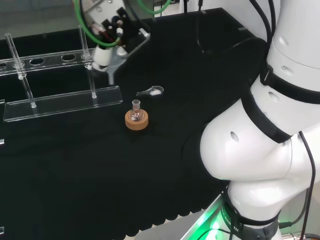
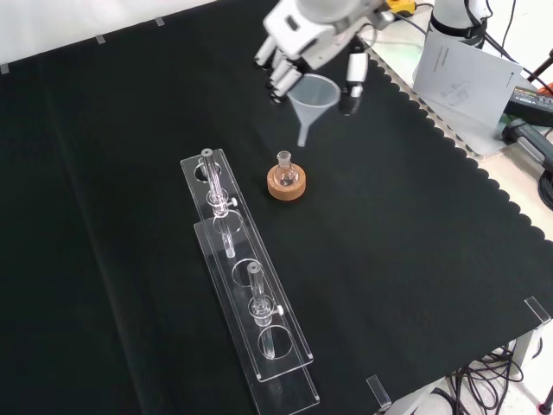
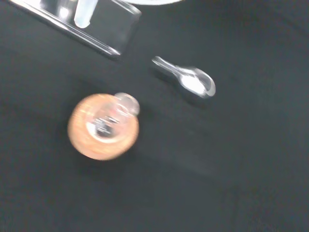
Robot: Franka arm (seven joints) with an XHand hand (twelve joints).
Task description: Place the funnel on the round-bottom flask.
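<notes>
Funnel: clear conical plastic funnel [image 2: 313,95] with a narrow stem pointing down, upright, held in the air; in the front view its stem tip hangs just up and right of the flask neck, apart from it.
Hand: black and white robot hand [image 2: 294,54] at the top of the front view, fingers and thumb curled round the funnel's rim.
Flask: small clear glass round-bottom flask [image 1: 136,114] with a short open neck, standing upright, mouth uncovered.
Stand: round cork ring [image 1: 136,121] under the flask, near the cloth's middle.
Scoop: small clear spoon-like piece [image 1: 151,91] lying flat, just right and beyond the flask in the head view.
Rack: long clear plastic rack [image 2: 244,285] with holes, left of the flask in the front view.
Bench: black cloth [image 2: 415,242].
</notes>
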